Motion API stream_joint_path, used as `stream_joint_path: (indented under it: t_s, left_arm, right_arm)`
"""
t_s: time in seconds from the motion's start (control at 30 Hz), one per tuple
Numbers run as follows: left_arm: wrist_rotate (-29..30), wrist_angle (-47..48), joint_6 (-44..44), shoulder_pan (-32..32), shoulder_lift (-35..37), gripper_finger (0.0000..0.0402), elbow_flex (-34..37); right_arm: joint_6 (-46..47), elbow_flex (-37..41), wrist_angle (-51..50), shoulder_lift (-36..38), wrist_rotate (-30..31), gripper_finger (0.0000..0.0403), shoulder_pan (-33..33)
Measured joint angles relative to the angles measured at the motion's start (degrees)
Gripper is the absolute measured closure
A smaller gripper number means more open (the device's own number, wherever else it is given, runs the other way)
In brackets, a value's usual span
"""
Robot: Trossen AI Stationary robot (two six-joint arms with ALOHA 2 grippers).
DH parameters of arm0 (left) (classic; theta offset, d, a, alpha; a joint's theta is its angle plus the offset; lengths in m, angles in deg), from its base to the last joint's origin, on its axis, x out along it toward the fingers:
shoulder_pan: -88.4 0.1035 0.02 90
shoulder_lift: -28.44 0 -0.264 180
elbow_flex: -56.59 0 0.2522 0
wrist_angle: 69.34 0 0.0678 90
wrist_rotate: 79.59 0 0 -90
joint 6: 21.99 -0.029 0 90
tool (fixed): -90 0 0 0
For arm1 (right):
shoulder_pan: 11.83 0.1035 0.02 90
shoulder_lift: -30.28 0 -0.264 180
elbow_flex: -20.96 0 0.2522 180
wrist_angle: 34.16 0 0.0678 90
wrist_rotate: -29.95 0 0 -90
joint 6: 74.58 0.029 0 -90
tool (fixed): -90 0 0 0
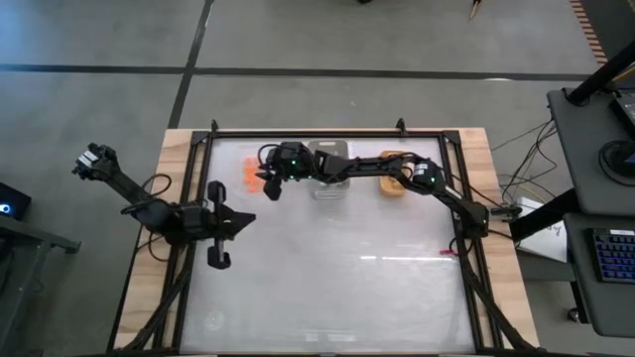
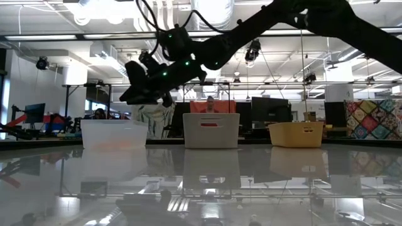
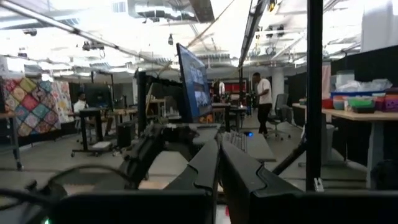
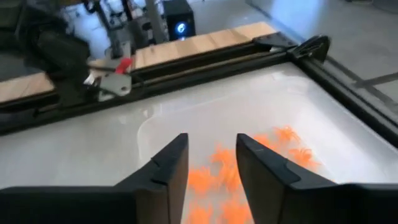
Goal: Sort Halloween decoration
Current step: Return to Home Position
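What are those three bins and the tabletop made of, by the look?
Clear bin: frosted translucent plastic, orange showing through its wall. Grey bin and yellow bin: opaque matte plastic, probably, moulded rims. Tabletop: glossy hard sheet, mirroring the bins.

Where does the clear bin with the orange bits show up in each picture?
High view: clear bin in the upper middle, left of the grey bin.
Low view: leftmost of the three bins.
Left wrist view: not in it.
Right wrist view: just beyond the right gripper, jaws open.
Shared landmark: the orange toys inside it.
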Motion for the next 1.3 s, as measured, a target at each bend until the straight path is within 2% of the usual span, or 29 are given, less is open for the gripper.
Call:
stream_joint_path:
  t_s: [0.17, 0.33, 0.53, 0.73, 0.8, 0.87, 0.93, 1.03, 1.17, 1.3]
  left_arm:
    - [4.1, 4.1, 3.1, 0.0, 0.2, 0.0402, 1.6]
    - [4.2, 3.6, 6.3, 0.0, 3.2, 0.0402, 7.1]
    - [3.3, 0.9, 10.8, 2.7, 8.0, 0.0402, 14.2]
    - [-2.7, -0.4, 12.0, 11.2, 10.6, 0.0402, 17.0]
    - [-7.6, 2.1, 12.2, 14.2, 11.9, 0.0402, 17.1]
    - [-15.3, 5.6, 12.3, 16.4, 14.0, 0.0402, 17.0]
    - [-19.3, 10.6, 12.3, 17.7, 16.8, 0.0402, 16.6]
    - [-19.8, 18.5, 12.2, 19.1, 21.3, 0.0402, 16.3]
    - [-19.8, 24.4, 12.8, 20.9, 27.1, 0.0402, 17.3]
    - [-20.8, 25.9, 13.3, 21.0, 32.4, 0.0402, 19.5]
  right_arm:
    - [-1.6, 3.1, -2.6, 3.2, -5.3, 0.0263, 0.9]
    - [-4.9, 12.6, 1.1, 9.0, -5.9, 0.0273, 3.8]
    - [-11.4, 24.9, 4.3, 19.7, -5.9, 0.0289, 7.0]
    - [-12.5, 36.6, 7.4, 31.0, -5.8, 0.03, 8.3]
    - [-11.7, 40.0, 8.9, 34.6, -5.8, 0.0302, 8.4]
    - [-11.4, 43.0, 9.7, 37.6, -5.8, 0.0305, 8.6]
    - [-11.5, 45.6, 9.7, 40.3, -5.8, 0.0307, 9.0]
    - [-11.6, 49.3, 10.3, 44.3, -5.8, 0.0307, 9.2]
    - [-12.7, 54.1, 13.8, 48.0, -5.7, 0.0306, 9.1]
    - [-13.5, 59.2, 17.5, 50.6, -5.7, 0.0305, 9.2]
